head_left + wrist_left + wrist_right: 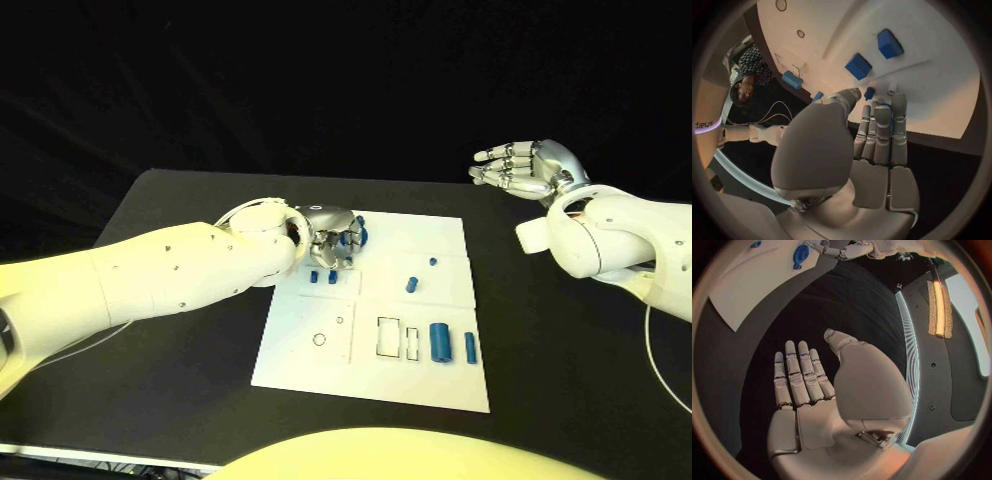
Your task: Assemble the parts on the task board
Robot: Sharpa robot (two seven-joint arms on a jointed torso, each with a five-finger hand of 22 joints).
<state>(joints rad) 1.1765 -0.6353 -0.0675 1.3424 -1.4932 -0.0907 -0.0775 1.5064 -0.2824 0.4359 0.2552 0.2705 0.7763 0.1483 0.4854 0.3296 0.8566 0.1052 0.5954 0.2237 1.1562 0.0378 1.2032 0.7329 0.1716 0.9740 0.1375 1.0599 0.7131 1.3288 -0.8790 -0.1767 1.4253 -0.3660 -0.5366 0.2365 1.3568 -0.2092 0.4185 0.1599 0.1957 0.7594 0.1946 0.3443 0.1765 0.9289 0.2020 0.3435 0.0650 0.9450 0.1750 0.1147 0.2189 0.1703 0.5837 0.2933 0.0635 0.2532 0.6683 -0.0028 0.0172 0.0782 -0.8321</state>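
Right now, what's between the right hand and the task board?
Only bare black table. In the head view the right hand hangs open off the task board's far right corner, holding nothing.

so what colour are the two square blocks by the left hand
Blue square blocks, clearest in the left wrist view, near the left hand.

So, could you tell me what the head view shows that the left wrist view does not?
Head view alone: the right hand raised, open, off the board's far right corner, and two cylinders lying on their sides beside a rectangular outline. Left wrist view alone: the left hand's fingers reaching a small blue part by a white peg. Shared: the task board, two blue blocks and the left hand.
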